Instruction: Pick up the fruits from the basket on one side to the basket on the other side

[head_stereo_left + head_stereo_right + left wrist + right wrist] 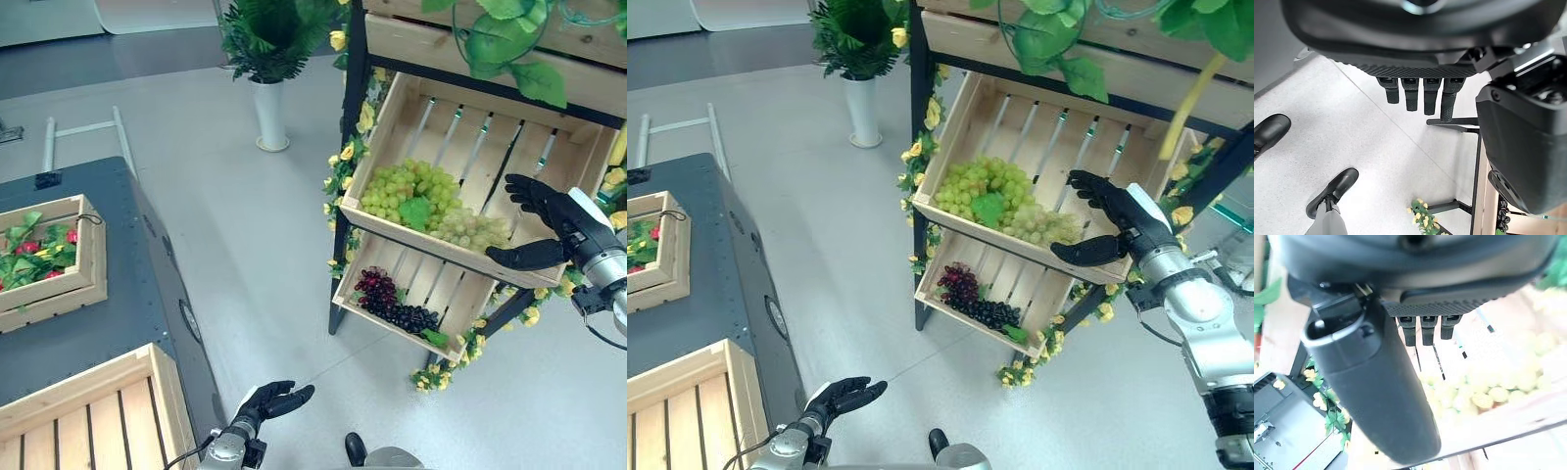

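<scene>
An empty slatted crate (88, 411) waits on the dark table (118, 294) at the left, beside a smaller crate of red fruit and leaves (44, 259). The left hand (269, 401) hangs low over the floor, fingers relaxed and holding nothing. On the rack, green grapes (416, 201) lie in the upper crate (392, 127) and dark grapes (392, 304) in the lower one (446, 294). The right hand (544, 220) hovers spread open just beside the green bunches, not yet grasping. By appearances, no grapes have been moved; the first pick is pending.
</scene>
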